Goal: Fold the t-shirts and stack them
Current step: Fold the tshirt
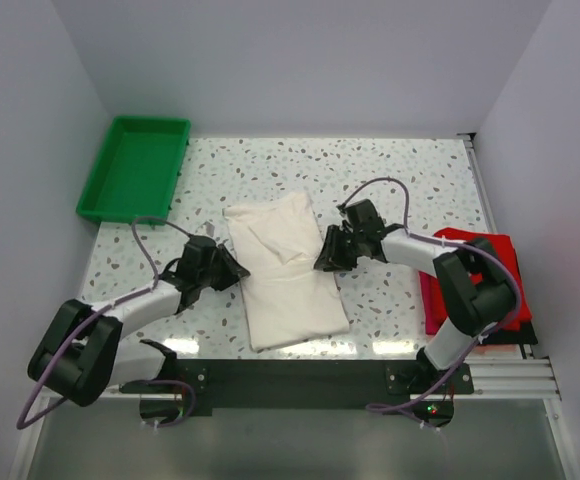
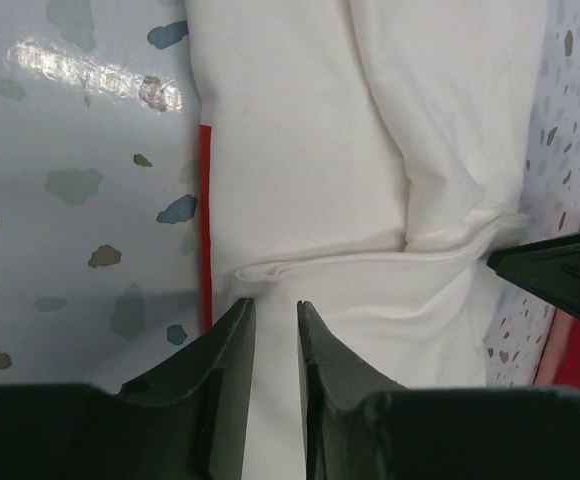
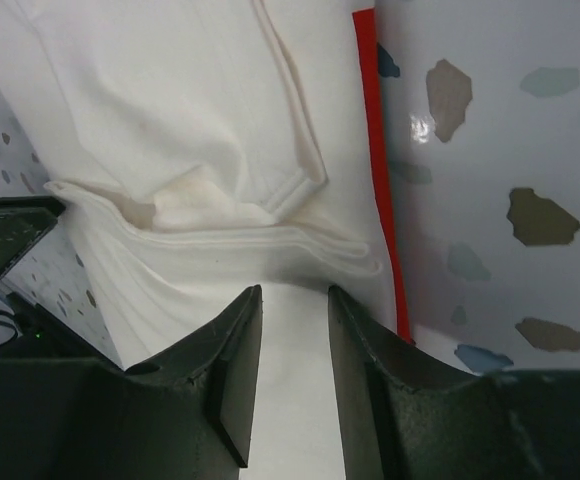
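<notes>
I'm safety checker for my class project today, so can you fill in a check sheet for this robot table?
Surface: speckled table, shiny, no spills seen.
Job's things: off-white t-shirt partly folded in the middle; red t-shirts at the right edge, partly under the right arm.
Clutter: green tray at the far left, nothing seen inside.
Hands: left hand and right hand at opposite sides of the off-white t-shirt, fingers slightly apart; grip unclear.
Cables: purple cable loops over each arm.
Surroundings: white walls on three sides.
</notes>
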`<move>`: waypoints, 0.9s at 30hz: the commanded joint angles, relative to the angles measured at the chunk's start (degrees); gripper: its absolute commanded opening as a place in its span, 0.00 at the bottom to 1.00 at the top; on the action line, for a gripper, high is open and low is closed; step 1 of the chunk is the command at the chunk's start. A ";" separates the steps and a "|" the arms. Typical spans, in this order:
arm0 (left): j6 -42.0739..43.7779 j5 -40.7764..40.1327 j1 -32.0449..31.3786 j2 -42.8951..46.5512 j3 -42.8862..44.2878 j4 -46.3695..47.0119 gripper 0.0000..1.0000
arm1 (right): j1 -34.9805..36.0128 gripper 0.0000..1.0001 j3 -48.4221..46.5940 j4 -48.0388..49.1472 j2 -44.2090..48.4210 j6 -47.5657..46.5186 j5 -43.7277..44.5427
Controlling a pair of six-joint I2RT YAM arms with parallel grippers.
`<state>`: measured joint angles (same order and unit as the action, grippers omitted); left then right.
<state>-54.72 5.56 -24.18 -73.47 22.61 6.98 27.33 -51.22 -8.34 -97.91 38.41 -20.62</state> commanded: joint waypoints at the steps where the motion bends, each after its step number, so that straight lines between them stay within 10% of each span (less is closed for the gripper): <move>1: 2.42 -0.37 0.81 5.43 1.99 -3.54 0.29 | -1.05 0.38 0.95 -4.30 8.51 -0.09 2.60; 6: -0.12 0.05 0.54 15.36 -0.01 -13.13 0.45 | -2.19 0.47 4.19 -10.20 19.83 -0.44 4.36; 20: -23.49 -8.11 -17.37 42.78 -11.62 -38.71 0.48 | -2.20 0.49 25.90 -20.49 47.00 2.71 -0.99; 27: -22.71 -6.10 -22.21 37.27 -10.75 -38.90 0.50 | -2.28 0.49 30.56 -19.27 47.99 2.81 -2.49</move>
<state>-75.99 -0.71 -44.29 -32.91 11.42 -30.24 25.08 -21.96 -28.23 -50.02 40.14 -20.64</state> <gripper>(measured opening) 0.488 0.488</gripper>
